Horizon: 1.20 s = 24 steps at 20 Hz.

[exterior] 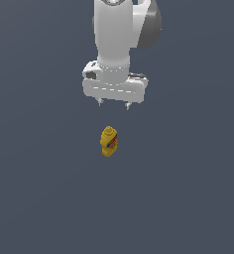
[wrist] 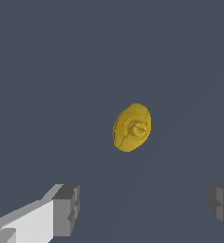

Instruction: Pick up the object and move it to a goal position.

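A small yellow squeeze bottle (exterior: 109, 141) with a nozzle cap and a red-blue-white label stands upright on the dark grey floor, near the middle of the exterior view. In the wrist view the bottle (wrist: 132, 127) shows from above, cap toward the camera. My gripper (exterior: 114, 104) hangs above it, apart from it, with the fingers spread wide and nothing between them. Both grey fingertips (wrist: 66, 209) show in the wrist view, far apart, and the bottle lies beyond them, not between them.
Only the flat dark grey surface (exterior: 188, 198) surrounds the bottle. The white arm (exterior: 119, 34) comes down from the upper part of the exterior view.
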Motion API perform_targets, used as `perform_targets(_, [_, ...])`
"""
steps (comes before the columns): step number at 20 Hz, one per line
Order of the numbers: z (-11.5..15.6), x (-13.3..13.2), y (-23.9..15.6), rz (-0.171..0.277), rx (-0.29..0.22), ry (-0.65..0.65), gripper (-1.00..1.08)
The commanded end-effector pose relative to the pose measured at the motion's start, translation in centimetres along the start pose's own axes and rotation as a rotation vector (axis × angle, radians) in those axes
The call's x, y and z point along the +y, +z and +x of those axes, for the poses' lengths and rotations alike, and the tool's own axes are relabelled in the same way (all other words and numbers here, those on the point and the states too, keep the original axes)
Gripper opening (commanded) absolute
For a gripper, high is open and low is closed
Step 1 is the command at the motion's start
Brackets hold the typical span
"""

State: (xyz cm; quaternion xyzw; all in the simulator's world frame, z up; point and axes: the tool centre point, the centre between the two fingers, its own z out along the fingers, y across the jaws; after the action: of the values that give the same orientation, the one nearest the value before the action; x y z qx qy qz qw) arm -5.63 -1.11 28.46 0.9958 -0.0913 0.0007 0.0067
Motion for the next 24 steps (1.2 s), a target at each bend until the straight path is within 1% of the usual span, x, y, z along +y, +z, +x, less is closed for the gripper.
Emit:
perform_targets(1, [0.6, 0.2, 0.9, 0.003, -0.001, 0.071, 1.0])
perform_targets(8, [2.1, 0.9, 3.5, 0.01, -0.004, 0.273, 1.0])
perform_targets(13, [2.8, 1.3, 5.0, 0.012, -0.005, 0.383, 1.0])
perform_targets(18, [3.3, 1.6, 5.9, 0.012, -0.006, 0.455, 1.0])
perform_targets(24, [3.6, 1.7, 6.4, 0.012, -0.006, 0.492, 1.0])
